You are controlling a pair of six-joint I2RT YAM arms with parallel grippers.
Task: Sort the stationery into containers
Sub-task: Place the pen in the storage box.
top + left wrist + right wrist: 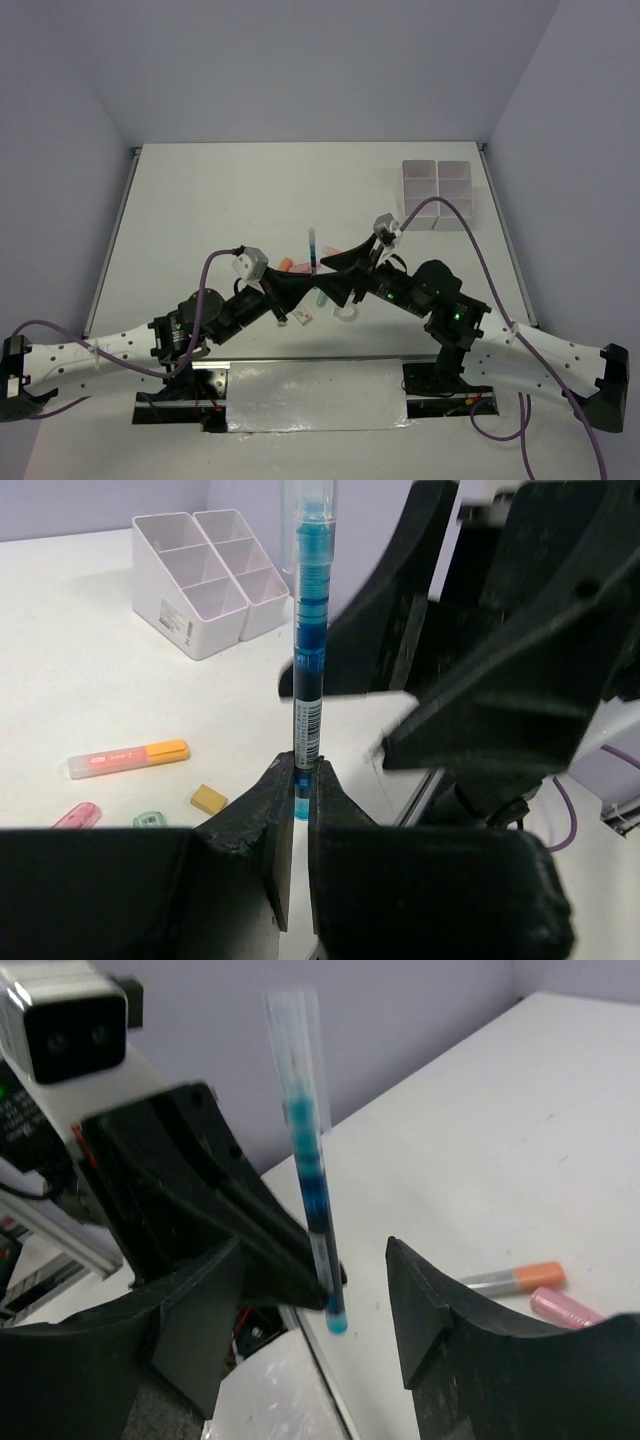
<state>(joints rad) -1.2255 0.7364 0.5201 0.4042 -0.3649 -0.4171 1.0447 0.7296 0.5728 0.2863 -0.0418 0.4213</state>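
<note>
A blue pen [308, 660] with a clear cap stands upright above the table, its lower end pinched in my shut left gripper [302, 775]. In the right wrist view the pen [312, 1160] stands between the fingers of my open right gripper [315, 1250], touching neither pad. From above, both grippers meet at the pen [313, 250] mid-table. The white compartment containers [440, 190] stand at the far right, and they are also in the left wrist view [205, 575]. More stationery lies loose on the table: an orange-capped marker [130, 760], a yellow eraser [208, 798] and a tape ring [347, 314].
A pink marker [565, 1305] lies beside the orange-capped one [515, 1278]. Small pink [78, 815] and green [148, 820] items lie near the left gripper. The table's metal front edge runs beneath both arms.
</note>
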